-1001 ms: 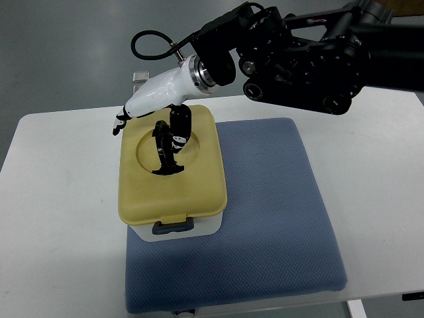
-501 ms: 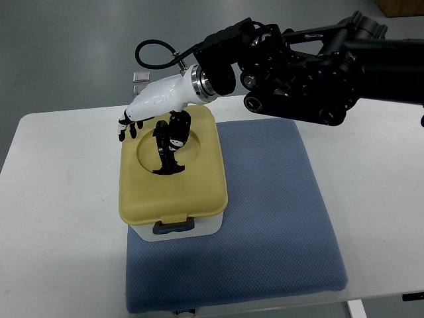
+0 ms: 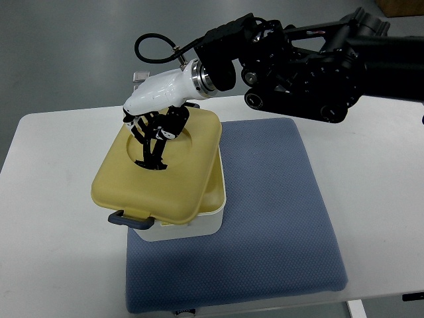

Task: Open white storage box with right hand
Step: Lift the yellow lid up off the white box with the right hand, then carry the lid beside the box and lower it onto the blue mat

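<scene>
White storage box [image 3: 192, 228] at centre-left of frame, on left edge of blue textured mat [image 3: 278, 218] over white table [image 3: 53, 199]. Yellow lid [image 3: 159, 175], rounded rectangle, smooth plastic, skewed off box: long axis runs upper right to lower left, blue latch [image 3: 124, 218] pointing lower left. Right hand [image 3: 156, 126], white shell, black fingers, curled around black lid handle [image 3: 151, 154] in round recess.

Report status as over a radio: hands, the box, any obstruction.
Right hand gripping black lid handle. Yellow lid skewed left off white storage box. Left hand not visible. No obstruction seen.
</scene>
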Robot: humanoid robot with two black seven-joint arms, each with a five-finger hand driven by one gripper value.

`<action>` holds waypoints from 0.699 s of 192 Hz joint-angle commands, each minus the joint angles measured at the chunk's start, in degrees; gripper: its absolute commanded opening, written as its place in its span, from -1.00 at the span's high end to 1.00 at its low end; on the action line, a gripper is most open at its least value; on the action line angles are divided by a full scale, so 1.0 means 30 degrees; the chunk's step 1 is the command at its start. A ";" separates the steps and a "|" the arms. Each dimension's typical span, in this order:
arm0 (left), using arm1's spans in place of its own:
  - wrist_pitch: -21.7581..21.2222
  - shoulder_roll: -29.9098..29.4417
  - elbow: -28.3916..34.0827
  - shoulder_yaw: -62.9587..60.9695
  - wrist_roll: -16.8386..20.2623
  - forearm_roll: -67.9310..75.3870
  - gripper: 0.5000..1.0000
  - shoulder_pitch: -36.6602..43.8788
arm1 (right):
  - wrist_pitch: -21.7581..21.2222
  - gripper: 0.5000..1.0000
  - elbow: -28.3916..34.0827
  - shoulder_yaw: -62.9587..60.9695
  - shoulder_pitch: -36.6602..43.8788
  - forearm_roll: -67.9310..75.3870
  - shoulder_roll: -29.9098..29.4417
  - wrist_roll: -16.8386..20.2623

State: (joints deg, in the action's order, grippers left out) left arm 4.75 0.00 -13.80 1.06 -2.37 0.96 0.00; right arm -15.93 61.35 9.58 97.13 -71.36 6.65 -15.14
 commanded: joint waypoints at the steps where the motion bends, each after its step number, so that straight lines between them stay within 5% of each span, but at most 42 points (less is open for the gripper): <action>1: -0.0001 0.0000 0.0001 0.0000 0.0000 0.0002 -1.00 0.0000 | -0.0199 1.00 0.0028 -0.0059 0.0376 0.0144 0.0127 -0.0284; 43: -0.0001 0.0000 -0.0116 -0.0030 0.0000 0.0002 -1.00 0.0000 | -0.2104 1.00 0.0116 -0.0645 0.2633 0.0320 0.1650 -0.1046; 78: -0.0001 0.0000 -0.0087 -0.0059 0.0000 0.0002 -1.00 0.0000 | -0.6291 1.00 0.0234 -0.2900 0.3482 0.0320 0.4168 -0.1310; 134: -0.0001 0.0000 -0.0087 -0.0059 0.0000 0.0002 -1.00 0.0000 | -0.6358 1.00 0.0321 -0.2520 0.4010 -0.0353 0.7889 -0.1398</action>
State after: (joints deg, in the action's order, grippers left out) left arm 4.75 0.00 -13.96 0.87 -2.39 0.97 0.00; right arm -34.96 62.22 1.17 109.36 -71.15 26.68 -19.32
